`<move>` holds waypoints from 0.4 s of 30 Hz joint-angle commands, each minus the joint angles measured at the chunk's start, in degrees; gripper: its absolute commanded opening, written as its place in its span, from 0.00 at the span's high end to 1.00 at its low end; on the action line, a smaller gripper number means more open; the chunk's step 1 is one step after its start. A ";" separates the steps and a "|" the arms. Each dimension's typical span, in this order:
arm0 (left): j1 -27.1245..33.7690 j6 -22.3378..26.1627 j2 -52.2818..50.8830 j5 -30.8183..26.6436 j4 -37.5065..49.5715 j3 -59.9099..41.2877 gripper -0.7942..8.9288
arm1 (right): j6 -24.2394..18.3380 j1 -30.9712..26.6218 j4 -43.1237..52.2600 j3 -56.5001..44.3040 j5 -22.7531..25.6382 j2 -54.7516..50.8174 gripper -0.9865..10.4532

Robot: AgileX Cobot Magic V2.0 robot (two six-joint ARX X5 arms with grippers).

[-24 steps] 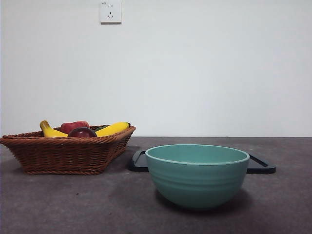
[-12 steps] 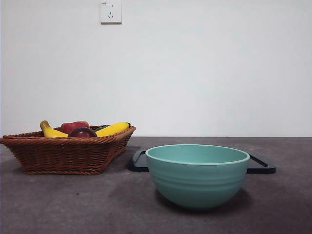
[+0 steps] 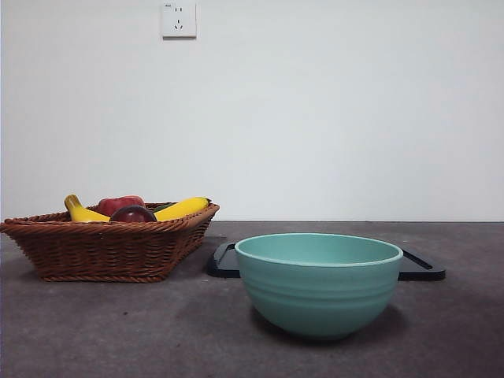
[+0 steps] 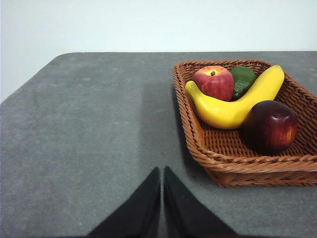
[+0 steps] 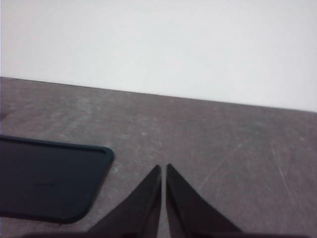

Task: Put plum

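Left wrist view shows the plum [image 4: 270,126] lying in the wicker basket [image 4: 198,134] beside a banana [image 4: 237,101] and red apple [image 4: 214,82]. Left gripper [image 4: 162,173] and right gripper [image 5: 163,171] hover with jaws together, holding nothing. Front view's centre: a teal bowl [image 3: 319,283].

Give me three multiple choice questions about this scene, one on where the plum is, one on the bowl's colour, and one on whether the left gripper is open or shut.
1. Where is the plum?
A. in the bowl
B. in the basket
C. on the tray

2. What colour is the bowl?
A. teal
B. white
C. orange

3. How is the left gripper?
A. holding the plum
B. wide open
C. shut, holding nothing

Answers:
1. B, it lies on the wicker beside the banana.
2. A, the front view shows it blue-green.
3. C, its fingers meet over bare table, apart from the basket.
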 commanded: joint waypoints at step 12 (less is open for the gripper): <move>0.04 -0.11 -0.11 0.04 -0.42 -1.20 0.91 | 3.39 -0.13 -6.21 -2.29 0.48 -0.15 0.91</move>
